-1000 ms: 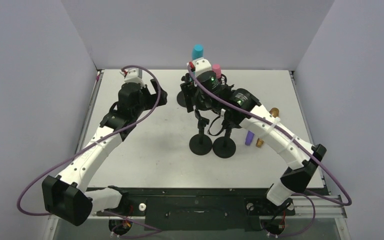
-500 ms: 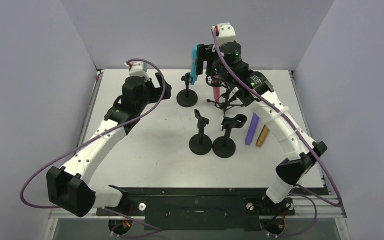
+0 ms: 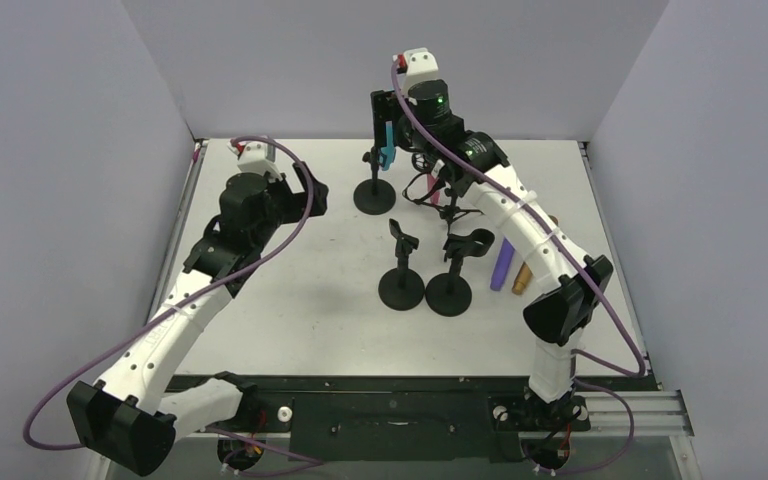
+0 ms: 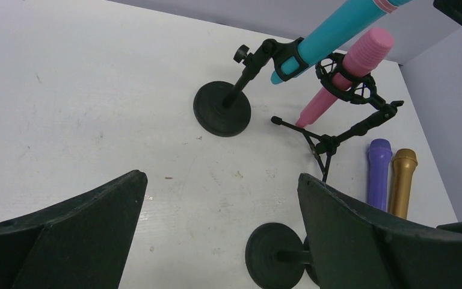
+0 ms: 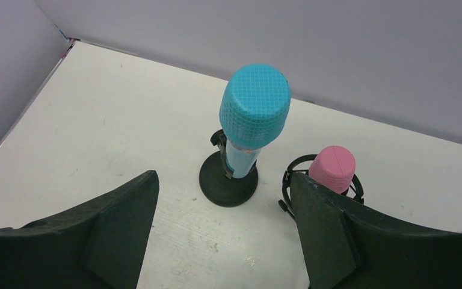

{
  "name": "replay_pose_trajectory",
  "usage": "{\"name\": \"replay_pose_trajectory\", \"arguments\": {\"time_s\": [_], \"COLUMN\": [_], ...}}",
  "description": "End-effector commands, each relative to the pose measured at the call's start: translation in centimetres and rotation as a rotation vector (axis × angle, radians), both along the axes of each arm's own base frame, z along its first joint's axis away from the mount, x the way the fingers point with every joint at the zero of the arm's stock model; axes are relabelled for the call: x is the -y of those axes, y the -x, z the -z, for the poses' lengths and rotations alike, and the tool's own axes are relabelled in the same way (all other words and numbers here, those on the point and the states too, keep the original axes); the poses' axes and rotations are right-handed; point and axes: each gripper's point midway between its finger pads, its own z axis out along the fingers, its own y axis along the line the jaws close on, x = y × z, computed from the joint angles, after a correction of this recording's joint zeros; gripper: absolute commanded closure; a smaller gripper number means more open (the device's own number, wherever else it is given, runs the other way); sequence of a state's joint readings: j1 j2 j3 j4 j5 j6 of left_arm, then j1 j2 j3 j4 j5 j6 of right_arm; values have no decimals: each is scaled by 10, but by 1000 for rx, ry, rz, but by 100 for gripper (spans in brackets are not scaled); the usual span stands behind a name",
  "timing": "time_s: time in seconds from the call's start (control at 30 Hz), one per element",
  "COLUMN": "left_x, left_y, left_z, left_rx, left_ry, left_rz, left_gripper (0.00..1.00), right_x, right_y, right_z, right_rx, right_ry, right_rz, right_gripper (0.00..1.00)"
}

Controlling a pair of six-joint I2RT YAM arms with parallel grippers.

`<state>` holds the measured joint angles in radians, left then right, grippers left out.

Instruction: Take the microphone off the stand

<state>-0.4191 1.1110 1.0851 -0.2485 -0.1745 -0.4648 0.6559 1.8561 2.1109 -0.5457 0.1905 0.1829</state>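
right pincer (image 5: 223,180): wide, empty. Hangs above the teal microphone (image 5: 254,105), one finger on each side of the head, neither touching.
teal microphone: clipped in the round-base stand (image 4: 222,108) at the back of the tabletop (image 3: 290,290), tilted, head up.
left pincer (image 4: 221,179): wide, empty, over bare tabletop left of the stands.
pink microphone (image 4: 361,57): in the ring mount of a tripod stand (image 4: 337,135), just right of the teal one.
purple microphone (image 4: 379,171), gold microphone (image 4: 403,180): flat on the tabletop, side by side, right side.
empty stands (image 3: 401,270): two, bases just beside each other, mid-tabletop.
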Motion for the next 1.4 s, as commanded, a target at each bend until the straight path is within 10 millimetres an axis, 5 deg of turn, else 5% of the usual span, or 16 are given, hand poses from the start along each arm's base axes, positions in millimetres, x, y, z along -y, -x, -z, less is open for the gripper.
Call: {"name": "replay_pose_trajectory", "arguments": {"time_s": [0.0,0.93,1.07,1.37], "left_x": [-4,-12,-11,-9], "left_y": [4,2,1,-4], "left_z": [-7,-21,-22,-16], "left_rx": [22,48,49,37], "left_ry": [-8,-4,1,6], "left_rz": [6,10,13,12], "left_gripper": [4,4,4,4], "right_x": [0,-14,-15,-22], "right_y": [-10,-64,-68,-67], "right_z": [-29,5,10,9], "right_rx": [74,94,96,108], "right_ry": [-47,-22,-22,-28], "right_rz": [8,46,51,12], "right_gripper": [24,29,35,68]}}
